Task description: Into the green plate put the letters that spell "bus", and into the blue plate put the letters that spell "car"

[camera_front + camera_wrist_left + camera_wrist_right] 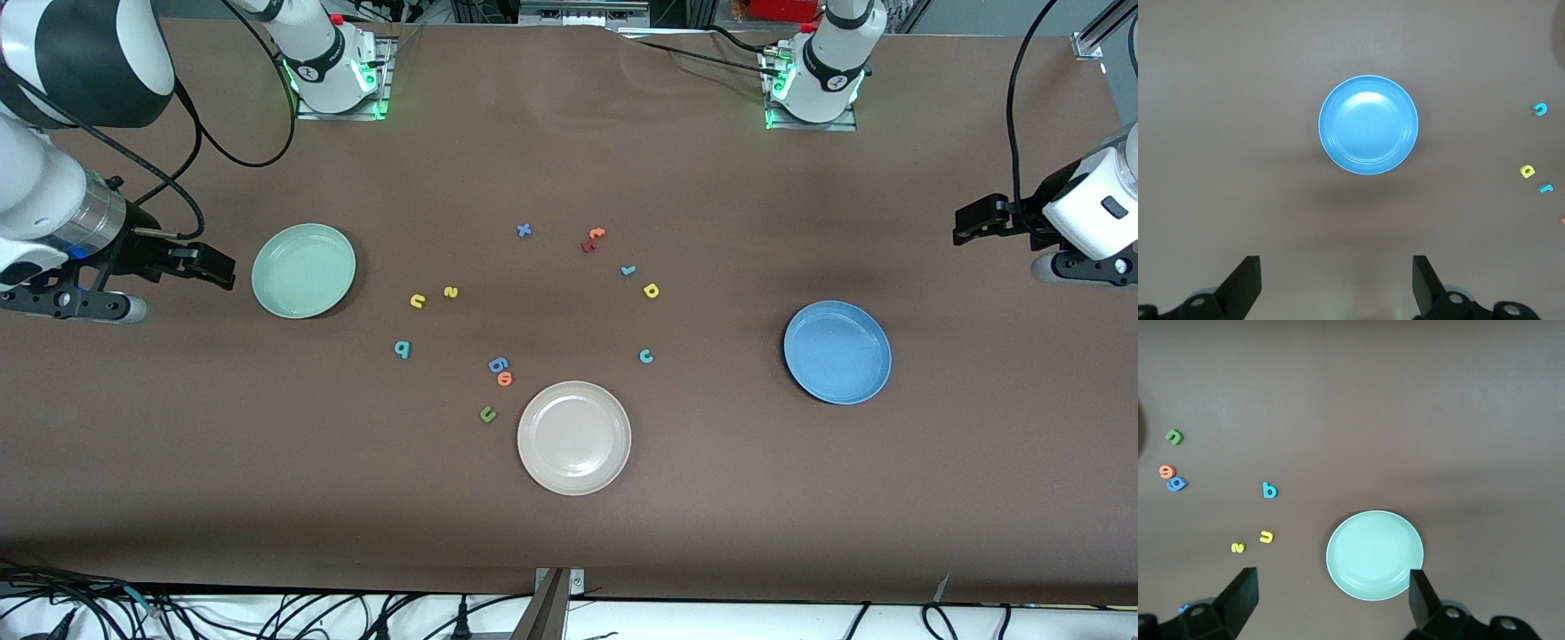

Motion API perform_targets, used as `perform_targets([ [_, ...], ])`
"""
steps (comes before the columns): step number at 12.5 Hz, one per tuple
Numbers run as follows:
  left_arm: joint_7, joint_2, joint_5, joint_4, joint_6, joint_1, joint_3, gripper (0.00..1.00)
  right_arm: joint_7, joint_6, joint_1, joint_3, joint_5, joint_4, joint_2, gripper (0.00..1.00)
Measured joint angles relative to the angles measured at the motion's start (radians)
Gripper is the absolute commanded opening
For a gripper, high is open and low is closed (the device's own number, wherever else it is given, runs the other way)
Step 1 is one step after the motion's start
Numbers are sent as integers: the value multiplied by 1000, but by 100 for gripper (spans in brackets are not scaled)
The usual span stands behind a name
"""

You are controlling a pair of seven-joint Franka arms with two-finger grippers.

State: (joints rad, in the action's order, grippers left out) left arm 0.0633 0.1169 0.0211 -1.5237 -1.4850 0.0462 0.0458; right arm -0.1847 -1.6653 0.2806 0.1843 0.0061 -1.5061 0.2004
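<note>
The green plate (303,270) (1375,555) lies empty toward the right arm's end. Beside it, toward the middle, lie the yellow u (418,300) (1267,536), yellow s (451,292) (1238,547) and teal b (403,349) (1269,491). The blue plate (837,351) (1369,125) lies empty toward the left arm's end. The teal r (628,270) (1544,189), yellow a (651,290) (1527,171) and teal c (646,356) (1539,109) lie between it and the middle. My right gripper (218,269) (1331,597) hangs open beside the green plate. My left gripper (962,224) (1336,280) hangs open at the table's end.
A beige plate (574,436) sits nearest the front camera. A blue 6-like letter (498,364), orange e (505,379) and dark green u (487,413) lie close to it. A blue x (524,230), orange t (597,234) and red letter (588,245) lie nearer the bases.
</note>
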Motion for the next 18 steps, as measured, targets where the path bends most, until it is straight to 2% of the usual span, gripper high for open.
perform_targets([
  [9, 0, 0, 0, 0, 0, 0, 0, 100, -12, 0, 3, 0, 0, 0, 0, 100],
  [14, 0, 0, 0, 0, 0, 0, 0, 100, -122, 1, 39, -1, 0, 0, 1, 100],
  [18, 0, 0, 0, 0, 0, 0, 0, 100, -363, 0, 115, -7, 1, -4, 39, 99],
])
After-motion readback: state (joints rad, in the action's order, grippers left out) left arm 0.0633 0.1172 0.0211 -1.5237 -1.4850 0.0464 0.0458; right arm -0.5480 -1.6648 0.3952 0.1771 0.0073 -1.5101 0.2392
